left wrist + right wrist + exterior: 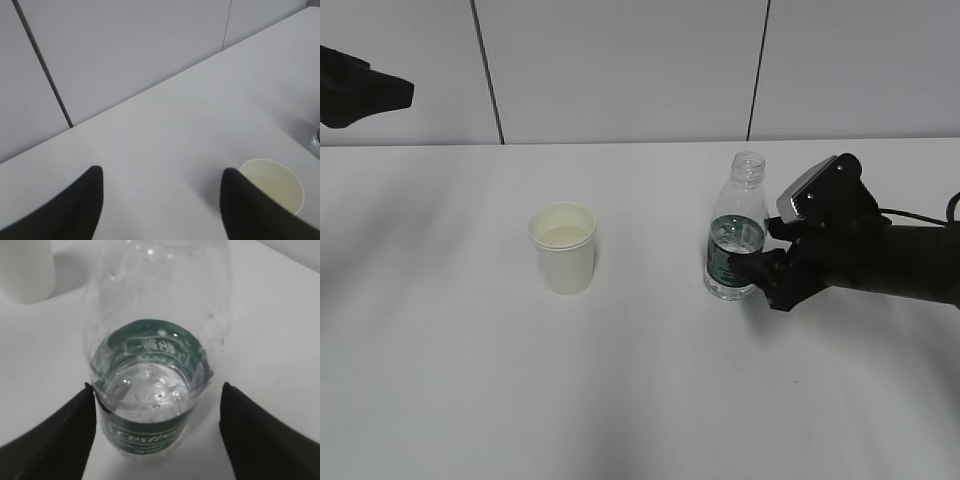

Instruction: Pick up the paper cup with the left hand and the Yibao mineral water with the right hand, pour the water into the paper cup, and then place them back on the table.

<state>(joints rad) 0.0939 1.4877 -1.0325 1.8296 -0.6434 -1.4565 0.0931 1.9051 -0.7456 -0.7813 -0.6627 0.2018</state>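
Right wrist view shows your right hand [155,435] released, fingers flanking the Yibao mineral water [152,400] standing on the table [280,340] with slim gaps, so pulling back crookedly could clip and topple the capless bottle.

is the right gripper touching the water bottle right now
Cannot tell. In the right wrist view the gripper straddles the bottle: its right finger stands clearly off, its left finger sits at the label's edge.
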